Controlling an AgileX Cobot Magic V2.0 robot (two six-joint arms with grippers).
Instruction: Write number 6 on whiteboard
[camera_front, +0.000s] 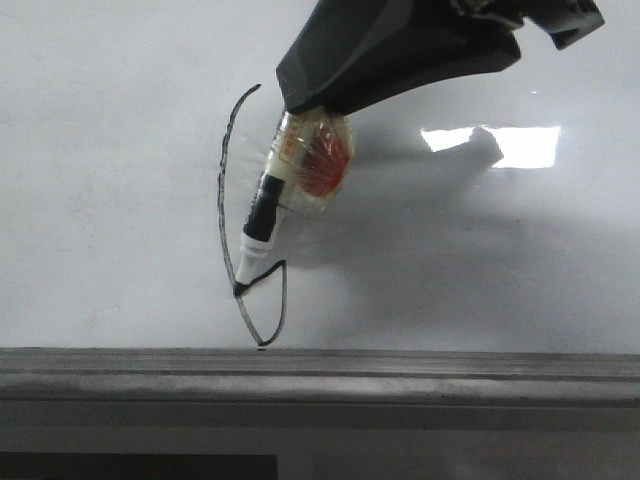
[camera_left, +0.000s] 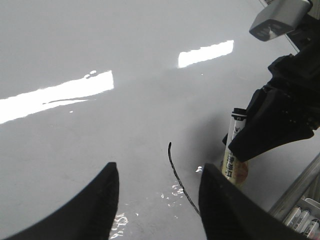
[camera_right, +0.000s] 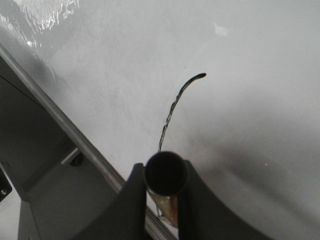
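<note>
Right gripper: I see my right gripper (camera_front: 318, 112) coming in from the upper right of the front view, its dark fingers (camera_right: 132, 200) clamped on the marker (camera_front: 262, 215) — the barrel end fills the gap between them in the right wrist view.
Marker: white and black body with a yellowish, red-printed wrap near the grip; it is tilted, tip down and to the left, and the tip touches the board where the small loop meets the long stroke.
Number 6: the number 6 (camera_front: 224, 190) is a thin black line on the whiteboard (camera_front: 110, 200) — a tall curve starting left of the gripper, bending outward to the left, then running down into a small pointed loop just above the ledge.
Whiteboard: glossy white-grey, standing upright in front of both arms, with a bright rectangular glare to the right of the gripper's shadow.
Ledge: the dark grey ledge (camera_front: 320, 375) runs along the bottom edge of the board, just below the loop.
Left gripper: my left gripper (camera_left: 157, 200) hangs in front of the board with its fingers spread and nothing between them; the top of the stroke shows between them on the surface.
</note>
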